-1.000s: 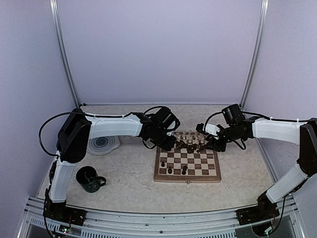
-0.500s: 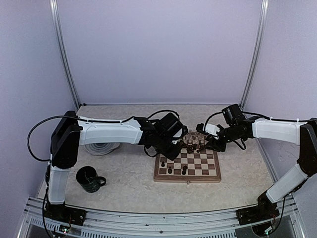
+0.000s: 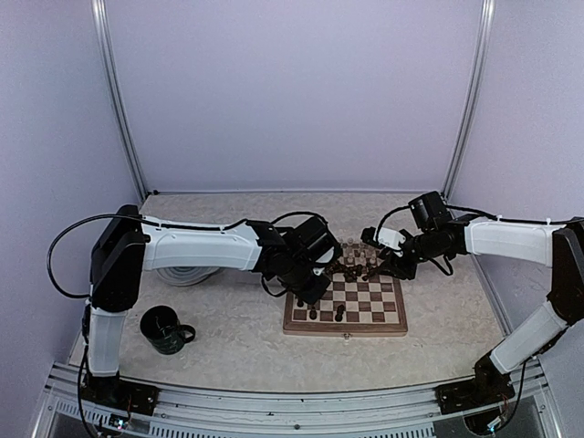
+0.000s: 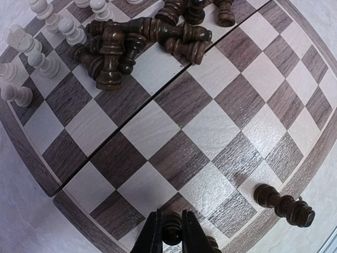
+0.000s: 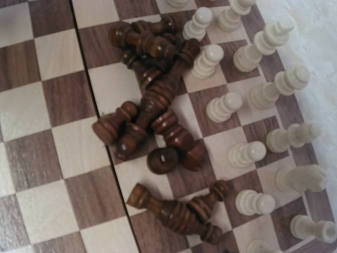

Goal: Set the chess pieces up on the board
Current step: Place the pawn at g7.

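Dark brown wood is pinched in my left gripper (image 4: pixel 172 240): the fingers are clamped tight on one small held piece (image 4: pixel 172 231), low over the board (image 4: pixel 221 121) near its rim. I cannot tell whether its base touches the square. Just to one side, a lone dark piece (image 4: pixel 284 204) stands upright at the board's edge. Across the open checks, past the seam in the middle, a heap of dark pieces (image 4: pixel 131 45) lies tumbled over one another. Beside it the cream pieces (image 4: pixel 45 63) stand upright in rows along the far edge.

My right gripper (image 3: pixel 377 265) hangs over that heap at the board's far side. Its jaws stand partly open and I see nothing in them. From the overhead camera, the board rests on the pale table (image 3: pixel 237 351) between my arms. A dark mug (image 3: pixel 166 330) and a grey plate (image 3: pixel 187 269) sit well off to the left.
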You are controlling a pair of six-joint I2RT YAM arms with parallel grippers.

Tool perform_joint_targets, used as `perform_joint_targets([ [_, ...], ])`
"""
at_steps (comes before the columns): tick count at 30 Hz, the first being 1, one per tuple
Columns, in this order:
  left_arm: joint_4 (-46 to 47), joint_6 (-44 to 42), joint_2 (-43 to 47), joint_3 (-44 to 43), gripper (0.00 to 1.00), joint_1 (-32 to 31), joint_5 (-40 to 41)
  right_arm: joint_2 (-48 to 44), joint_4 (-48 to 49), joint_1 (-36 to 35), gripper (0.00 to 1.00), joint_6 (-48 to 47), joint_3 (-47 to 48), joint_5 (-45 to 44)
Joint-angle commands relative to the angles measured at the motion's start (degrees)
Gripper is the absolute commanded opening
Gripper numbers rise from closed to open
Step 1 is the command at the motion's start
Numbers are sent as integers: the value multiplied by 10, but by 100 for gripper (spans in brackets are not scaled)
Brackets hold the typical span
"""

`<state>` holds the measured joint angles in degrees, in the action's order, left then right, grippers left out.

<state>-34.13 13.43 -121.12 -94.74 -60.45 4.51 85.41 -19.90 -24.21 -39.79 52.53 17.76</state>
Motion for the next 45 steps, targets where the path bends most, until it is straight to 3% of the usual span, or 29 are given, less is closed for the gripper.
perform_joint_targets([
  [1, -7, 4, 4, 0, 13, -6, -9, 6, -9, -8, 43, 0, -3, 4],
  [22, -9, 2, -21, -3, 15, -7, -9, 11, -10, -9, 43, 0, -2, 1],
  [33, -23, -9, 10, -22, 40, -7, 23, 12, -10, -9, 43, 0, -2, 1],
  [37, 14, -35, 30, -29, 44, -4, 36, 12, -10, -9, 43, 0, -2, 0],
  [45, 42, -62, -40, -100, 38, 61, -28, 10, -10, -9, 43, 0, -2, -1],
])
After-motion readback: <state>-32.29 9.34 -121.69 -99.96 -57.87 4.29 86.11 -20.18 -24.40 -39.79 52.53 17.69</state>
